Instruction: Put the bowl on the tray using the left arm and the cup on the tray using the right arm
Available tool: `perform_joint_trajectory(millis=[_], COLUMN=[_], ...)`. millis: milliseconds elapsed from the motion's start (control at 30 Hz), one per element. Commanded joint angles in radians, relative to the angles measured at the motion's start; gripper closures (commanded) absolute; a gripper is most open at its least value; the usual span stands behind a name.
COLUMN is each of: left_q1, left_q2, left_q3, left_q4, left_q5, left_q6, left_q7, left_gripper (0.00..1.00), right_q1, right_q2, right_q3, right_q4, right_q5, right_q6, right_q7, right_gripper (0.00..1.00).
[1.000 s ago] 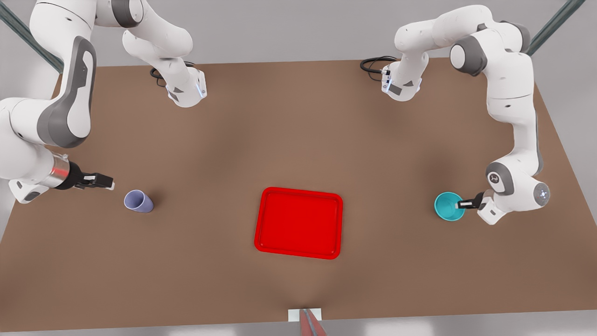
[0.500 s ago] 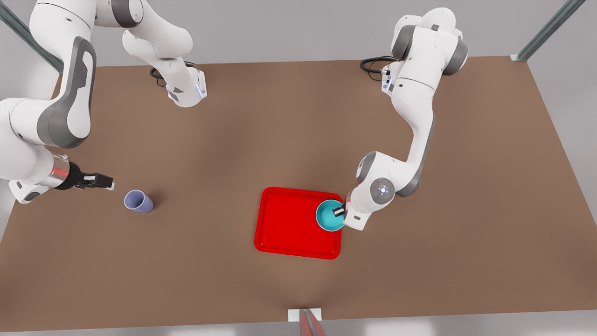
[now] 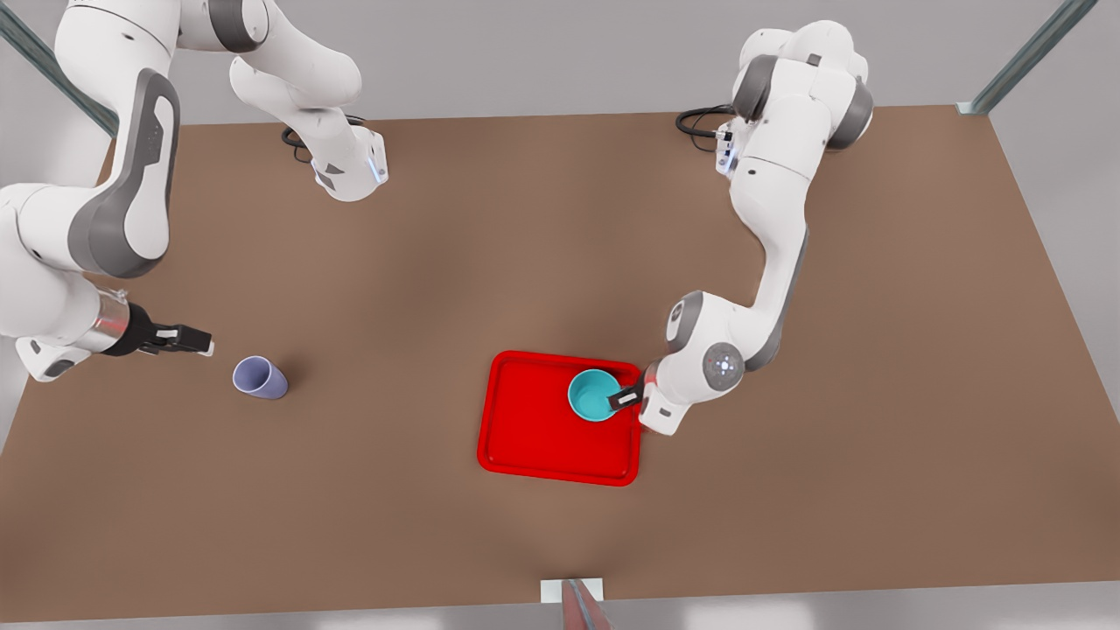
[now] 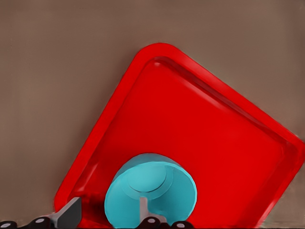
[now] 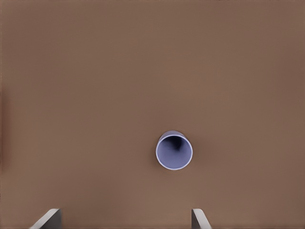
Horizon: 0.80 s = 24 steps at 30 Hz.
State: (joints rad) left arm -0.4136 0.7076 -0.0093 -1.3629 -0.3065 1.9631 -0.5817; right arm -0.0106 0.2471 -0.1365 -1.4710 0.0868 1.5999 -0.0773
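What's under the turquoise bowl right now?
The red tray lies under the bowl, released by the left pincer. The bowl covers whether its base touches the tray.

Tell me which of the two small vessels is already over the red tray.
The turquoise bowl, its rim between the left gripper's open fingers. The lavender cup stands on the table, ahead of the open right gripper.

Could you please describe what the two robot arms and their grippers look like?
Both arms are glossy white with grey joint covers, and black cables coil at their bases. The left arm has a glowing round mark near its wrist; its left gripper is black with pale fingertips. The right arm has a metallic wrist ring before its black right gripper.
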Motion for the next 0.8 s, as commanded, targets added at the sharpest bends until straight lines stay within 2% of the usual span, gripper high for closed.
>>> perform_joint_trajectory(millis=[0,67,100,167,200,233,267,400,567,767], left_q1=[0.004,0.041,0.041,0.041,0.096,0.288,0.312,0.314,0.314,0.314], left_q2=[-0.015,-0.171,-0.233,-0.344,-0.387,-0.444,-0.494,-0.496,-0.494,-0.487], left_q3=[0.012,0.155,0.192,0.252,0.241,0.023,-0.020,-0.012,-0.012,-0.009], left_q4=[0.001,0.066,0.117,0.116,0.107,0.061,-0.007,-0.021,-0.021,-0.030], left_q5=[0.234,0.293,0.299,0.323,0.331,0.375,0.414,0.411,0.406,0.408], left_q6=[-0.049,-0.381,-0.509,-0.659,-0.684,-0.682,-0.638,-0.615,-0.616,-0.635], left_q7=[0.020,0.330,0.355,0.520,0.620,0.637,0.632,0.635,0.637,0.637], left_gripper=[0.00,0.00,0.00,0.00,0.00,0.00,0.00,0.00,0.00,0.00], right_q1=[0.000,0.001,0.000,0.000,0.000,0.000,-0.002,0.004,-0.011,-0.094], right_q2=[0.000,0.000,0.001,0.001,0.001,0.001,0.003,0.047,0.021,0.107], right_q3=[0.000,0.000,0.000,0.000,0.000,0.000,0.000,0.000,-0.012,-0.015], right_q4=[0.000,0.000,0.000,0.000,0.000,0.000,-0.003,-0.028,-0.327,-0.364], right_q5=[0.001,-0.001,-0.001,-0.001,-0.001,-0.001,-0.001,-0.007,-0.005,-0.001], right_q6=[0.000,0.000,0.000,0.000,0.000,0.000,0.002,0.011,0.285,0.391], right_q7=[0.001,0.001,0.001,-0.001,-0.001,-0.001,-0.001,0.004,0.019,0.018], right_gripper=[0.00,0.00,0.00,0.00,0.00,0.00,0.00,0.00,0.00,0.00])
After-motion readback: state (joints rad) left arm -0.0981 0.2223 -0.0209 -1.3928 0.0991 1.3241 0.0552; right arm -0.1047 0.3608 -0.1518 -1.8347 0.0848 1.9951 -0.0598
